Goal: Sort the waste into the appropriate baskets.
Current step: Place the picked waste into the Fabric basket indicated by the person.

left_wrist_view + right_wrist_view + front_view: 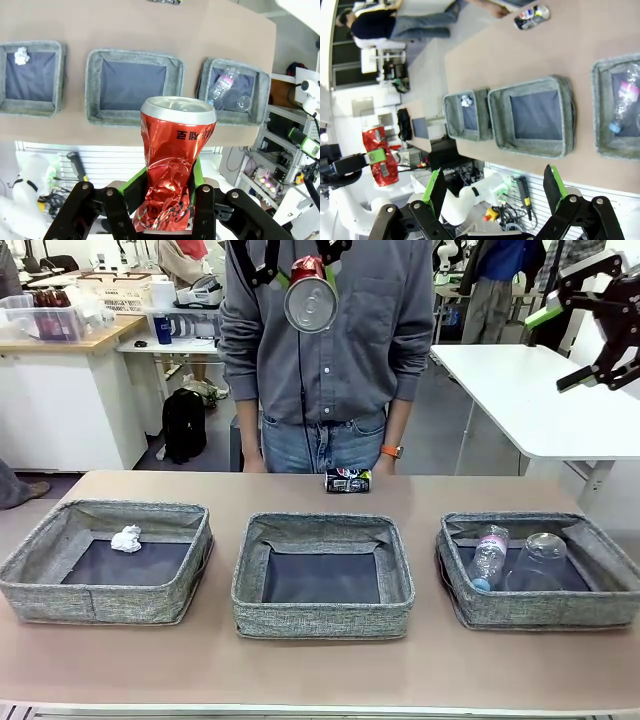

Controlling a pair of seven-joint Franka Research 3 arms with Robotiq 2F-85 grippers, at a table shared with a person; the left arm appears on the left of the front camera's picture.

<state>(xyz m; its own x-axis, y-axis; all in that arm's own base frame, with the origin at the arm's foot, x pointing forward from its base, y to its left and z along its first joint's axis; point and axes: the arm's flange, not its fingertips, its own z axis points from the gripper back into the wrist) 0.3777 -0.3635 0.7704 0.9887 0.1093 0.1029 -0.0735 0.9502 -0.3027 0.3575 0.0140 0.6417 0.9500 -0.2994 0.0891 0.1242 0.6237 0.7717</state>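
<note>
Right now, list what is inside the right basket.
The right basket holds a clear water bottle and a clear plastic cup side by side. Its near wall hides the floor's front strip.

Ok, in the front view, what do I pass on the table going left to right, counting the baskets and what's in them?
left basket with the crumpled paper ball inside → middle basket → black can behind it → right basket, holding the water bottle, then the clear cup

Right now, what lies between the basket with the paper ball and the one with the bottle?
A third grey basket, with nothing in it, as the front view shows.
</note>
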